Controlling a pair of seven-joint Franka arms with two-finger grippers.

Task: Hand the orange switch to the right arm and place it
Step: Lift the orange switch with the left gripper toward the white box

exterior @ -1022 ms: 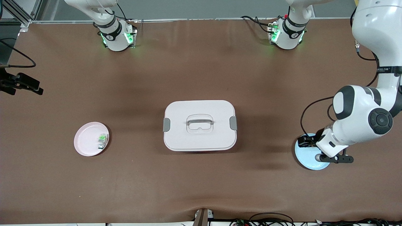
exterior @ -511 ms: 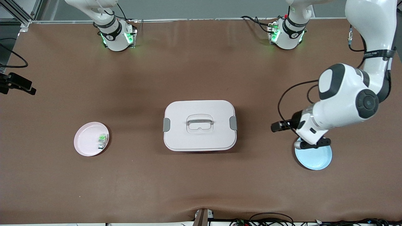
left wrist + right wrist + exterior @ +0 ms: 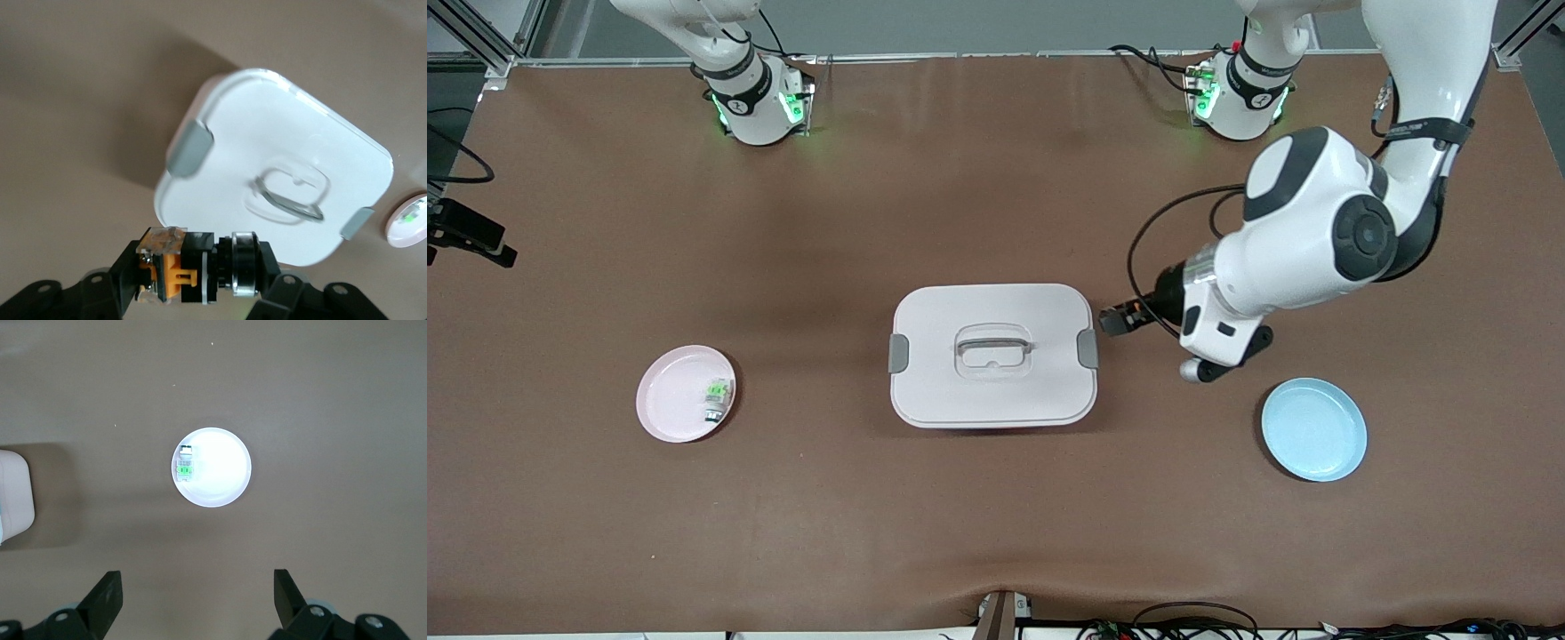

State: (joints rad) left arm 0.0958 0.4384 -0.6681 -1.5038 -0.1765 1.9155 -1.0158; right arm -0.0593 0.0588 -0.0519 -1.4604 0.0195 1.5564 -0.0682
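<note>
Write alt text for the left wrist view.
The left gripper is shut on the orange switch, holding it in the air on its side, beside a closed white box with grey latches on the brown table. A pink plate with a green switch shows past the box.

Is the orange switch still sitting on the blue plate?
No, the blue plate lies bare and the left gripper holds the orange switch.

orange-black switch [image 3: 193, 267]; white box [image 3: 992, 354]; blue plate [image 3: 1313, 429].
</note>
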